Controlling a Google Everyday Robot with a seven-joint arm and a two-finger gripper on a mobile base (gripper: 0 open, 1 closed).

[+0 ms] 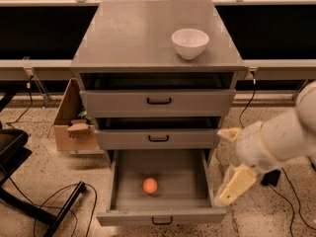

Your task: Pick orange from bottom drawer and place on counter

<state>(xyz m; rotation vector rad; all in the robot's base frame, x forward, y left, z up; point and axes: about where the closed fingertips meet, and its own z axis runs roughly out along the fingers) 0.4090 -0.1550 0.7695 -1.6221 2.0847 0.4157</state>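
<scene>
The orange point(150, 185) lies in the bottom drawer point(163, 215), which is pulled wide open, near the middle of its tray. The two upper grey drawers are slightly ajar. The counter point(138, 33) is the cabinet's flat grey top. My gripper point(221, 167) hangs at the right side of the open drawer, by its right wall, with the white arm reaching in from the right. Its cream fingers point(236, 182) stand spread apart and hold nothing. The gripper is to the right of the orange and apart from it.
A white bowl point(190, 42) stands on the counter at the front right. A cardboard box point(74, 125) sits on the floor left of the cabinet. Black cables point(59, 201) and a black chair base point(15, 152) lie at the lower left. A dark plug lies on the floor at the right.
</scene>
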